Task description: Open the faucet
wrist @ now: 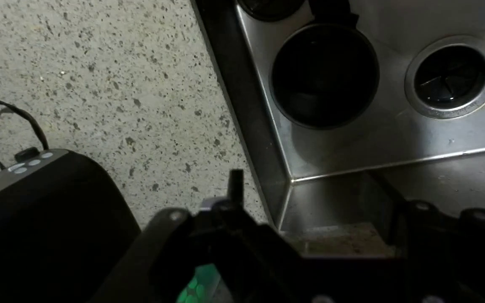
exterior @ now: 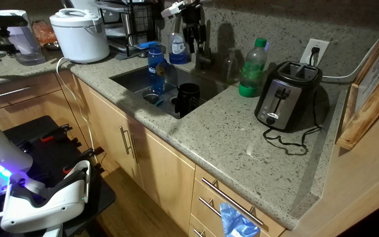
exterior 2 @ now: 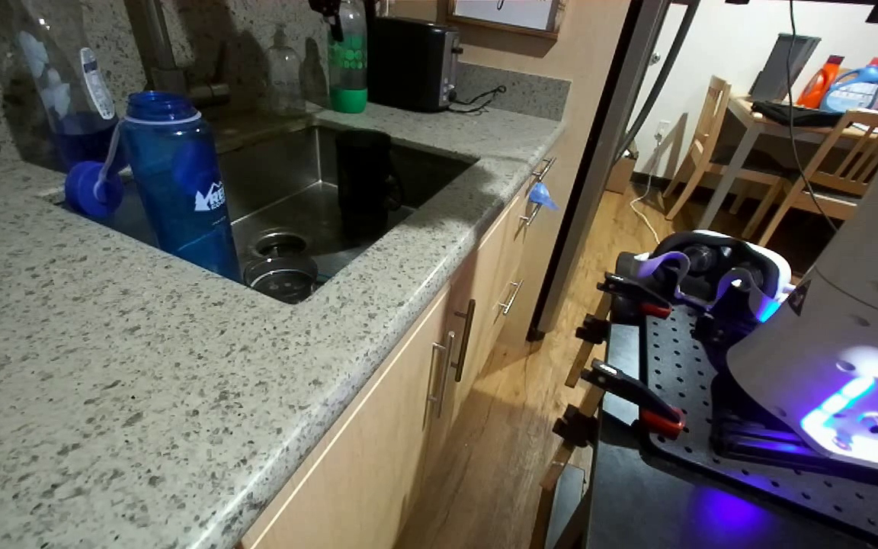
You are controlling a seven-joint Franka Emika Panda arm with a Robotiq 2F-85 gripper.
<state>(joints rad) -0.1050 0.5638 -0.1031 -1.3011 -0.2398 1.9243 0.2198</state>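
The counter (exterior: 229,144) turns a corner along the speckled wall (exterior: 275,19), with the steel sink (wrist: 394,145) set into it. On the counter near the corner stands the rice cooker (exterior: 79,38), lid down; the toaster (exterior: 283,98) stands past the sink's opposite end. The faucet (exterior 2: 161,46) rises at the sink's back edge, close to the wall, its top running out of frame in that exterior view. The gripper (wrist: 303,181) has its jaws well apart in the wrist view, holding nothing, and a corner of the sink shows in the gap. In an exterior view it covers part of the faucet; whether the two touch, I cannot tell. The green bottle (exterior: 252,70) stands just beside the toaster. The soap bottle (exterior: 178,49) stands behind the sink, on the rice cooker's side of the faucet. The blue bottle (exterior: 156,70) stands uncapped in the sink. The mug (wrist: 324,75) is in the sink too, near the side toward the toaster, and the drain (wrist: 451,78) is near it. The blue bottle's cap (exterior 2: 96,187) hangs by its loop.
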